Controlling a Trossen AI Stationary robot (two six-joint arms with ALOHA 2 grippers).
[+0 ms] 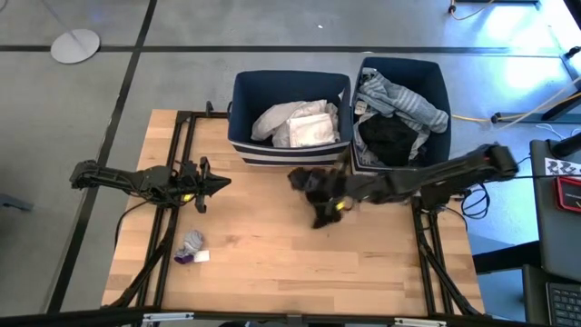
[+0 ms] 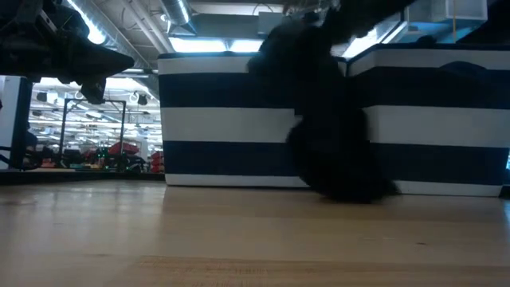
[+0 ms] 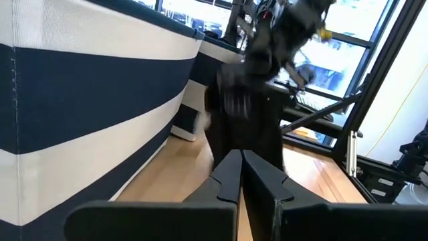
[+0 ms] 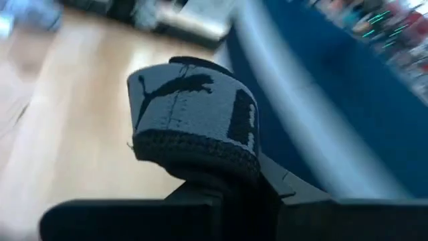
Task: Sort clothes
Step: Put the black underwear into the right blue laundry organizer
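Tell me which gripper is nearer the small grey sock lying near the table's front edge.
Left. The left gripper hovers just beyond the grey sock, toward the bins. The right gripper is well off to the sock's side, shut on a black garment by the bins.

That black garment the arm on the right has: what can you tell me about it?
The black garment is soft, dark fabric with a grey knit band bearing a black leaping-cat logo. The right gripper is shut on it and holds it bunched, hanging down in front of the two striped bins; its lower end seems to reach the wooden table. It is not in either bin.
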